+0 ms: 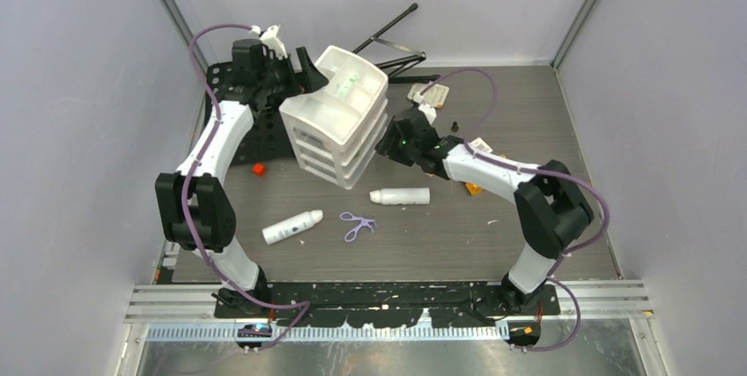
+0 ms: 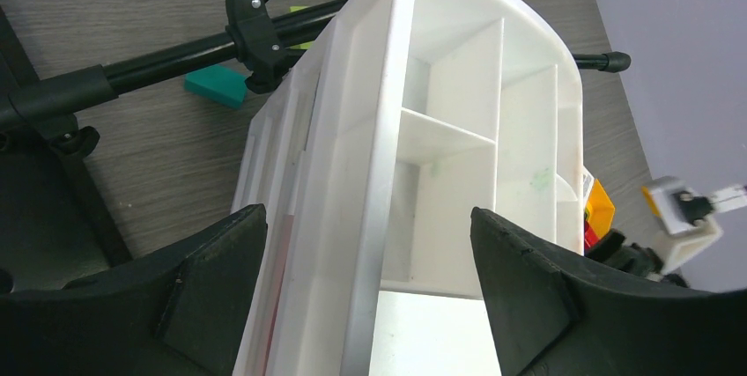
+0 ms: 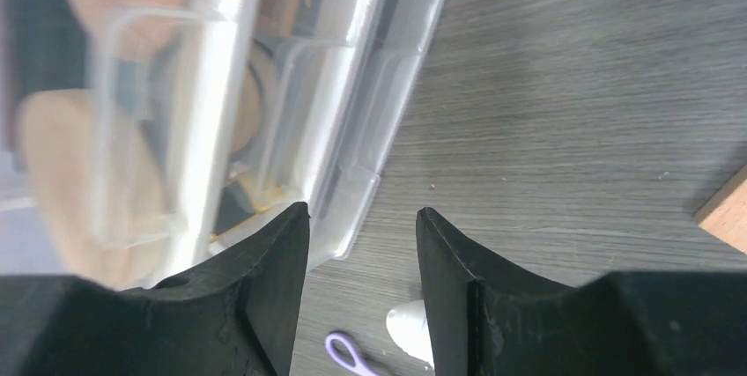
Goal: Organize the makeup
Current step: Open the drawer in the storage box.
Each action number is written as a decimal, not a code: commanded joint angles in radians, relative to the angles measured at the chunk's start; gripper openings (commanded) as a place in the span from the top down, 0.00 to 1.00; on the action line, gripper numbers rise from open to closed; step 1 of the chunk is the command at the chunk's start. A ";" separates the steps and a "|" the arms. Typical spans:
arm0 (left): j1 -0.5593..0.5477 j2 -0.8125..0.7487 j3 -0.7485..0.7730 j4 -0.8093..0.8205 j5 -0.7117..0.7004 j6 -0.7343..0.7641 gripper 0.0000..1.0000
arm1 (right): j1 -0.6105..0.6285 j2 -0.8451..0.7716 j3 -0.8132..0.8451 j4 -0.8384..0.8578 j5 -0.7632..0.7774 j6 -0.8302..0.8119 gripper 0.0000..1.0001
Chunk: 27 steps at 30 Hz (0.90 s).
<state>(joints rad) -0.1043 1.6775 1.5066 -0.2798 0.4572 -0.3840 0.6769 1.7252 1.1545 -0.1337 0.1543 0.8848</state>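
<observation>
On the grey desk [image 1: 458, 244], your white drawer organizer [image 1: 339, 121] stands skewed between both arms. Your left tool [image 2: 367, 211] has its jaws wide apart astride the top tray's rim, clamped on nothing that shows. Your right tool [image 3: 363, 208] is half apart and empty, one finger just beside the corner of a clear drawer. Peach compacts [image 3: 53, 156] sit blurred behind the drawer fronts, while the white bottles [image 1: 292, 227] lie on their sides on the desk, nearer the arms' bases. Likely trouble: close the left tool on that thin rim and pull, and the unit could tip, letting loaded drawers slide out; nudge the corner with the right tool and the whole stack could skid. The bottles may roll when touched. Count: one organizer with three drawer tiers, one black tripod [image 1: 392, 37], two bottles, one purple looped item [image 1: 357, 225], one red block [image 1: 259, 168]
</observation>
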 commanded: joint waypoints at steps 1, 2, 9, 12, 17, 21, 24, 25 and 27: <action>-0.005 -0.026 -0.011 0.010 0.031 0.006 0.12 | -0.052 -0.128 -0.071 0.164 -0.029 0.020 0.46; -0.004 -0.027 -0.012 0.008 0.031 0.006 0.12 | -0.068 -0.145 -0.097 0.211 -0.057 0.047 0.47; -0.004 -0.025 -0.008 0.006 0.033 0.005 0.12 | -0.140 -0.187 -0.266 0.598 -0.224 0.243 0.48; -0.005 -0.024 -0.009 0.004 0.034 0.004 0.12 | -0.142 -0.157 -0.306 0.771 -0.250 0.328 0.48; -0.006 -0.024 -0.007 0.002 0.032 0.007 0.12 | -0.143 -0.084 -0.319 0.945 -0.268 0.434 0.52; -0.005 -0.025 -0.008 0.001 0.033 0.007 0.12 | -0.143 -0.038 -0.325 1.000 -0.261 0.472 0.57; -0.005 -0.020 -0.007 0.003 0.035 0.005 0.12 | -0.143 -0.004 -0.340 1.064 -0.253 0.500 0.57; -0.005 -0.018 -0.006 0.003 0.036 0.004 0.12 | -0.143 0.011 -0.344 1.096 -0.257 0.512 0.55; -0.005 -0.015 -0.006 0.002 0.038 0.004 0.12 | -0.144 0.043 -0.356 1.172 -0.261 0.546 0.54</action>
<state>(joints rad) -0.1043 1.6775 1.5063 -0.2806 0.4576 -0.3840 0.5308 1.7267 0.8177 0.8310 -0.1028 1.3533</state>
